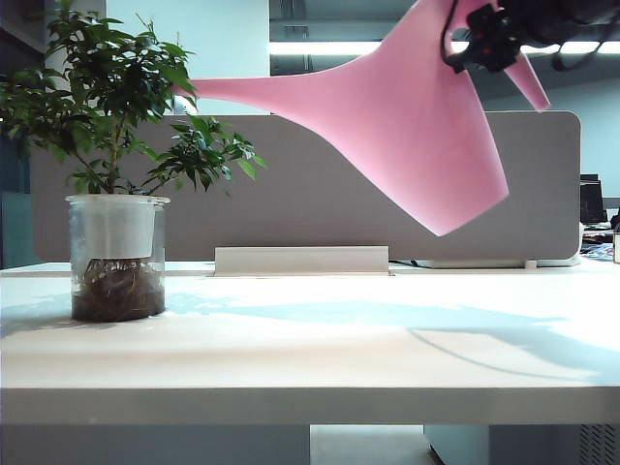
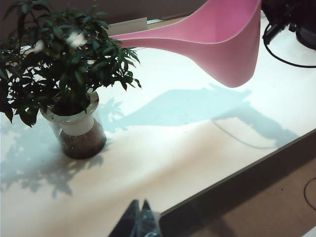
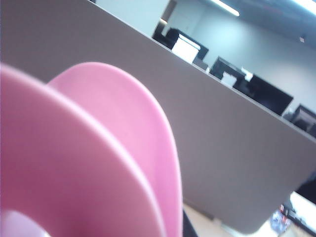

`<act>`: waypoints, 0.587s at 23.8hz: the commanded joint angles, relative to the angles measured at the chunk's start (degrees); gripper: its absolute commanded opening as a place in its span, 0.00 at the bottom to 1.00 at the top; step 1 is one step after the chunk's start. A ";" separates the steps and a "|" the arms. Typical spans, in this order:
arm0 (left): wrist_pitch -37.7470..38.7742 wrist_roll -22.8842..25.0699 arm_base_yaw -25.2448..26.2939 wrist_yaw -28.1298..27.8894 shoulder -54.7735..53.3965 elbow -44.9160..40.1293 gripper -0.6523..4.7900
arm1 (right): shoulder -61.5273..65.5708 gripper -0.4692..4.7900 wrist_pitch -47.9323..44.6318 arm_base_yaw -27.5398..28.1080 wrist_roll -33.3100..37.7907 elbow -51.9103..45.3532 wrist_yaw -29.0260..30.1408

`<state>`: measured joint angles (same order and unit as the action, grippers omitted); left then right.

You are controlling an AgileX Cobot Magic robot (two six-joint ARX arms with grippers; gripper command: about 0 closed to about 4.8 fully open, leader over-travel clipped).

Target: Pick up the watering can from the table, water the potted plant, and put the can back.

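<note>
**Exterior view.** Watering can [image 1: 407, 126]: matte pink, tapered cone body, held high above the table [image 1: 310, 358], tipped with base lifted. Long slender spout [image 1: 232, 89] runs toward the left, its tip among the upper leaves of the potted plant [image 1: 116, 145]. Right gripper [image 1: 489, 39]: dark, at the can's upper end beside the thin handle, fingers pinching the can there; exact contact hidden by the gripper body. Potted plant stands on the left of the table: bushy dark green leaves, clear glass pot [image 1: 116, 257] with white liner, dark soil and roots. Grey partition panel [image 1: 310, 213] behind.

**Left wrist view.** Left gripper [image 2: 140, 219]: high above the table, well apart from plant and can, dark fingertips pressed together, holding nothing. The can casts a shadow on the table.

**Right wrist view.** Pink can surface fills the left part of the frame, blurred; a dark fingertip visible at the bottom edge, just right of the can.

**Risks (judgement).** The spout tip sits over foliage, not soil; tipping further could spill onto leaves or table. Pushing leftward could shove branches and topple the pot. A narrow hold on a smooth, tilted can could slip.
</note>
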<state>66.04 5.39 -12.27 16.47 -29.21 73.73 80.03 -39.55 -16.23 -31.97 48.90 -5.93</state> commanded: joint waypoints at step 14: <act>-0.35 0.17 0.07 0.28 0.02 0.15 0.11 | 3.06 0.08 1.46 -0.50 -13.94 11.82 3.28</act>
<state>66.06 5.39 -12.27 16.49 -29.23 73.73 83.18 -34.89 -16.34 -45.58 59.27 -3.05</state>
